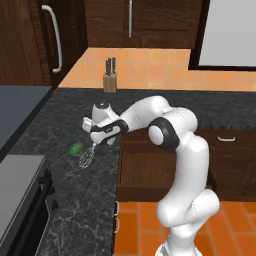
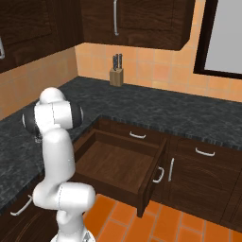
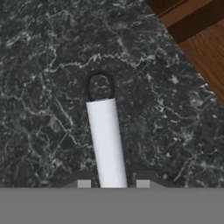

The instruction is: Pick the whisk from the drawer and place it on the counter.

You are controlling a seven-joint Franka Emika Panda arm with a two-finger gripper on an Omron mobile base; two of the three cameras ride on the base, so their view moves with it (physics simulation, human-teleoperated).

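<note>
**Hand view: whisk over desk, release under way**

Hand view has the whisk point(image 3: 106, 144) handle running straight up between the two fingertips point(image 3: 84, 183), hanging loop pointing away, speckled stone behind it. Gripper point(image 3: 113, 183) looks open around the handle; pads sit clear either side, gap visible.

Left base view: gripper point(image 1: 93, 144) is out over the desk point(image 1: 90, 200), whisk point(image 1: 87, 157) below it, wire head down. Head looks at or just above the stone; can't tell if it's touching. Small green object point(image 1: 76, 148) lies just beside the head, on the side away from the drawer.

Drawer point(image 2: 118, 163) is pulled out and its floor looks bare in the right base view. So my read: pick done, finishing the placement is what's left.

Risks from here:
- Released with the head not yet on the stone: whisk drops, round balloon head lets it roll. The desk edge over the drawer is near, visible at the hand view's upper right, so it could go back in or onto the floor.
- Pushing down further with the head already in contact: thin wires take the load, handle could slip or pivot between the open fingers.
- Green object close by: a tipping whisk could knock it and send it rolling.
- Contact height is not readable from these angles, so the descent is a guess.
</note>
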